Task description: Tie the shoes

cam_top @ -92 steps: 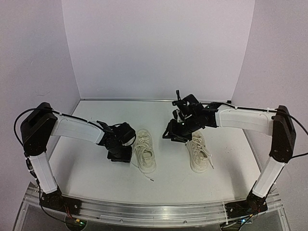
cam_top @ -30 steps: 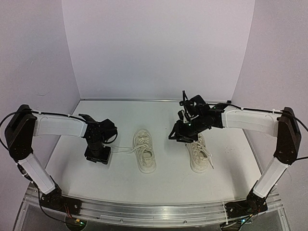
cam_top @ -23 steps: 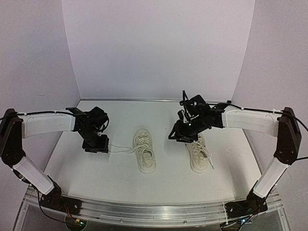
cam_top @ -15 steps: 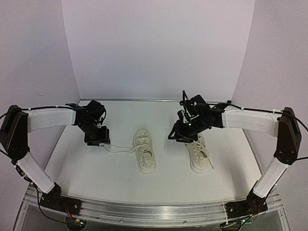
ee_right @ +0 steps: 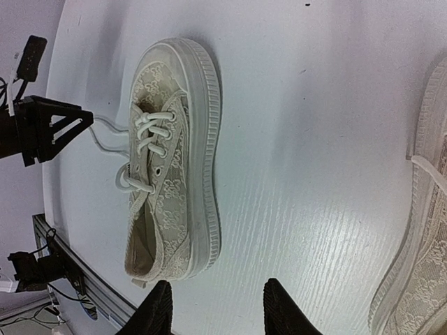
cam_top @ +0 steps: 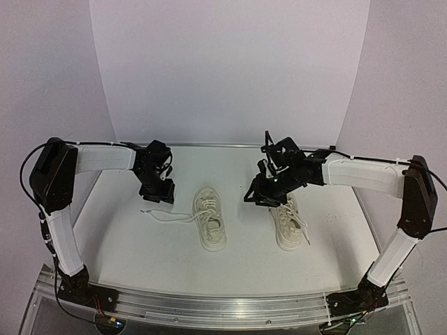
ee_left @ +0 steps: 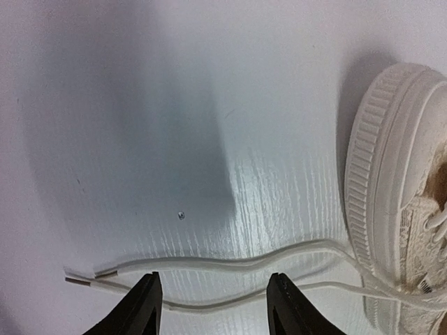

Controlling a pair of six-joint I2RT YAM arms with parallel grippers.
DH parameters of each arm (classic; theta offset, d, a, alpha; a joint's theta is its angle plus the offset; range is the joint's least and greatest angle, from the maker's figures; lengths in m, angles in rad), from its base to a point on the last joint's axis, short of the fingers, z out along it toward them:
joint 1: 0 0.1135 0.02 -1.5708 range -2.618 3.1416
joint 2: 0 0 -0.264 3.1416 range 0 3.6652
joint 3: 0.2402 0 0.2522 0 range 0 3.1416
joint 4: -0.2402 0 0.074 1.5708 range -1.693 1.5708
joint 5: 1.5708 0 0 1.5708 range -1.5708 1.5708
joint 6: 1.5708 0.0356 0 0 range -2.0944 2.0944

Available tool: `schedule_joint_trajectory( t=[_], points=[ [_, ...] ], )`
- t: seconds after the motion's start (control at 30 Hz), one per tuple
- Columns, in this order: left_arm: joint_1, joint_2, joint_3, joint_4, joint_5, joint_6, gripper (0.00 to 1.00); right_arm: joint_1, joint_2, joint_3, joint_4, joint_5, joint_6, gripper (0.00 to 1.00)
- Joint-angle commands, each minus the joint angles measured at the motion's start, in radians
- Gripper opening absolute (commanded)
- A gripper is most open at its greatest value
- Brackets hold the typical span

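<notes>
Two cream-white shoes stand side by side on the white table, the left shoe [cam_top: 210,222] and the right shoe [cam_top: 288,222]. Both laces [cam_top: 167,216] of the left shoe lie stretched out leftward on the table, ends free. My left gripper [cam_top: 160,195] hovers just behind them, open. In the left wrist view the lace strands [ee_left: 209,264] run across between its fingertips [ee_left: 149,301], untouched, with the shoe's toe [ee_left: 380,174] at right. My right gripper [cam_top: 255,198] hangs open and empty between the shoes; its wrist view shows the left shoe [ee_right: 174,153] and the right shoe's edge [ee_right: 426,230].
White walls close the table in at the back and both sides. A metal rail [cam_top: 223,307] with the arm bases runs along the near edge. The right shoe's laces [cam_top: 299,225] lie loose over its tongue.
My left gripper drew the left shoe's laces out to the left, let them go, and moved back and right. The laces now lie loose on the table. The right arm has stayed still.
</notes>
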State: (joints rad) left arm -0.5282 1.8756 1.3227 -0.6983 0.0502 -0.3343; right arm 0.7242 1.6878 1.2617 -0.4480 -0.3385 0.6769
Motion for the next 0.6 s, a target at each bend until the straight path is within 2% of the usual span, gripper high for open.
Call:
schedule_joint_trajectory(
  t=[0.0, 0.2, 0.43, 0.57],
  points=[
    [0.001, 0.067, 0.122, -0.157, 0.003, 0.278, 0.53, -0.006, -0.031, -0.002, 0.019, -0.007, -0.007, 0.42],
    [0.002, 0.157, 0.211, -0.271, 0.024, 0.472, 0.53, -0.009, -0.031, -0.007, 0.019, -0.008, -0.009, 0.42],
    [0.005, 0.186, 0.208, -0.238, -0.082, 0.596, 0.53, -0.014, -0.042, -0.016, 0.017, -0.009, -0.002, 0.42],
    [0.007, 0.198, 0.174, -0.213, -0.088, 0.66, 0.51, -0.021, -0.051, -0.026, 0.017, -0.01, 0.001, 0.42]
  ],
)
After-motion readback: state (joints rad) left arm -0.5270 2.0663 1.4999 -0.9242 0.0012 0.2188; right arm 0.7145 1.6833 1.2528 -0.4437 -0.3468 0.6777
